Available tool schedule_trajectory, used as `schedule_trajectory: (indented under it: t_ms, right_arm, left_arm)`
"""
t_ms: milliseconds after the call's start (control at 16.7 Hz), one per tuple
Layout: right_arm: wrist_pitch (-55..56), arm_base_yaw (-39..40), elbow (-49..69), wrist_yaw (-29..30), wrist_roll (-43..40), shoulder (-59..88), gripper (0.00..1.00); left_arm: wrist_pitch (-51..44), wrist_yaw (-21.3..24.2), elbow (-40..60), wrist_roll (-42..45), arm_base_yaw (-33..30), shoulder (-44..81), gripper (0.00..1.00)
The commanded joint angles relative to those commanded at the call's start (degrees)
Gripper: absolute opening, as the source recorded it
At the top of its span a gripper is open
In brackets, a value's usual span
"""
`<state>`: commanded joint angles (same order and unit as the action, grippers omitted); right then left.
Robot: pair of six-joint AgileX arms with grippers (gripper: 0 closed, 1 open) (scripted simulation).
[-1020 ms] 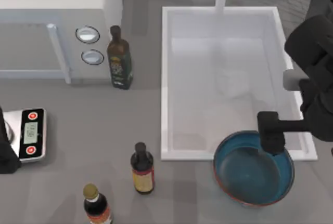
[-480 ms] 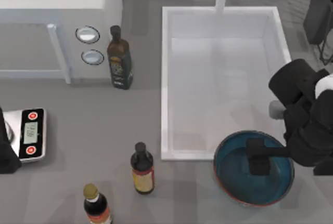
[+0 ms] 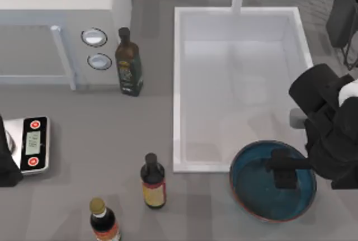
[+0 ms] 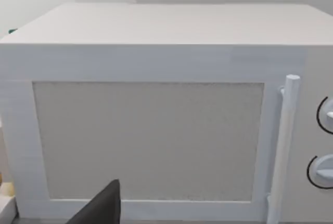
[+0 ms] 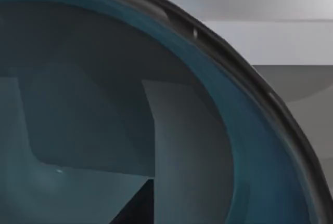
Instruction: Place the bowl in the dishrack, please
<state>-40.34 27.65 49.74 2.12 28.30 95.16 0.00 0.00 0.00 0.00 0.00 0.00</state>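
The bowl (image 3: 254,188), teal-blue inside with a reddish-brown rim, rests on the counter at the front right, just in front of the sink's near right corner. My right gripper (image 3: 285,175) hangs over the bowl's inside, right of its middle, with the dark arm reaching in from the right edge. In the right wrist view the bowl's blue inner wall (image 5: 218,130) and dark rim are very close. Thin dark wires of the dishrack (image 3: 351,56) show at the far right edge, beyond the sink. My left arm (image 3: 5,165) is parked at the left edge.
A white sink basin (image 3: 178,84) lies behind the bowl. A white microwave (image 4: 156,68) stands at the back left, with a dark bottle (image 3: 128,62) beside it. A scale (image 3: 32,143) sits at the left. Two small bottles (image 3: 152,180) (image 3: 104,220) stand at the front.
My right gripper moved from the bowl's far rim toward the front, to over the bowl's inside, then shifted slightly right. The bowl stayed put, and the left arm did not move.
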Motion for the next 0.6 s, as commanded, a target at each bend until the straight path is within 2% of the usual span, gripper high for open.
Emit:
schedule_trajectory:
  t_ms: [480, 600]
  right_arm:
    - [0.00, 0.00, 0.00, 0.00, 0.00, 0.00, 0.02]
    - [0.00, 0.00, 0.00, 0.00, 0.00, 0.00, 0.00]
  left_arm:
    - [0.00, 0.00, 0.00, 0.00, 0.00, 0.00, 1.00]
    - [0.00, 0.00, 0.00, 0.00, 0.00, 0.00, 1.00]
